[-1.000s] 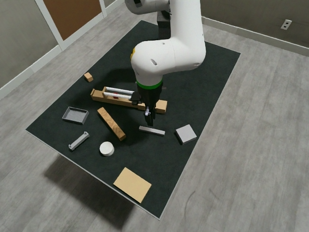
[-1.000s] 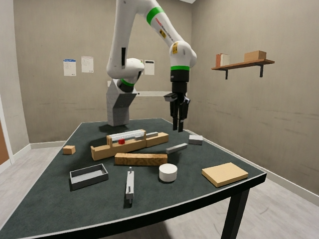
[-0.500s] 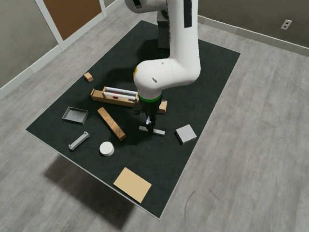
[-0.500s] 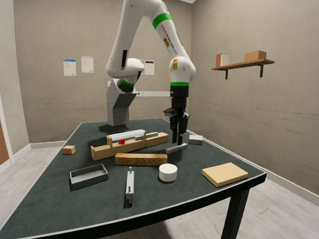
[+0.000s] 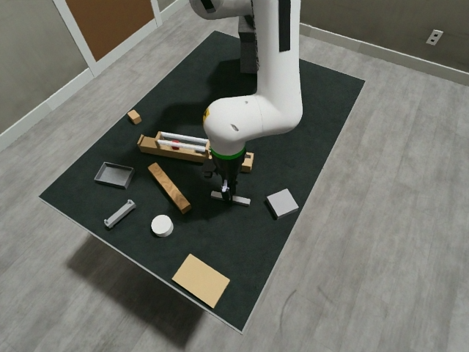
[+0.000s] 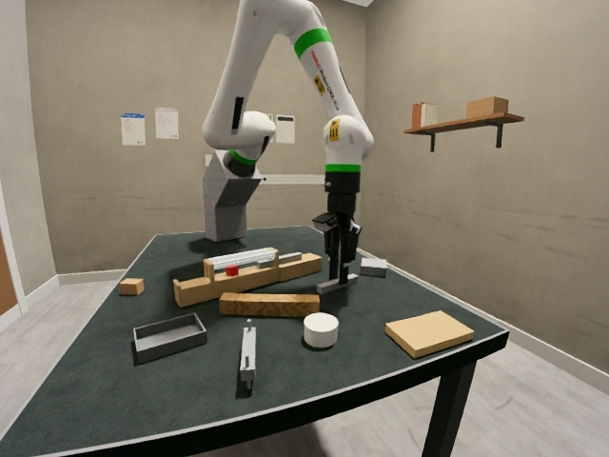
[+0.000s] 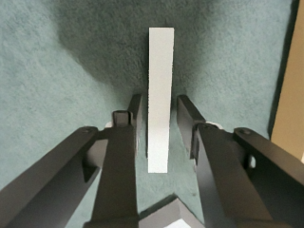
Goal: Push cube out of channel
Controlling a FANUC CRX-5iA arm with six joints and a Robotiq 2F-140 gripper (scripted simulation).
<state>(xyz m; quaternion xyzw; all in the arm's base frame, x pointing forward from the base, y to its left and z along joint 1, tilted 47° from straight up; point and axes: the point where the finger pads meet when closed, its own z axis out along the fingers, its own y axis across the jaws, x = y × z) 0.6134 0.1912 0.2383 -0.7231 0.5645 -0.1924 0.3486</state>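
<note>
The end effector (image 7: 161,124) points straight down, its fingers partly apart and straddling a thin grey bar (image 7: 160,95) lying flat on the dark table (image 5: 325,114), gaps visible on both sides, gripping nothing. Just beyond stands the wooden channel (image 6: 245,281). The red cube (image 6: 232,269) sits inside it, under the pale roof rails (image 6: 241,256). A wooden plank (image 6: 268,304) lies nearby.
</note>
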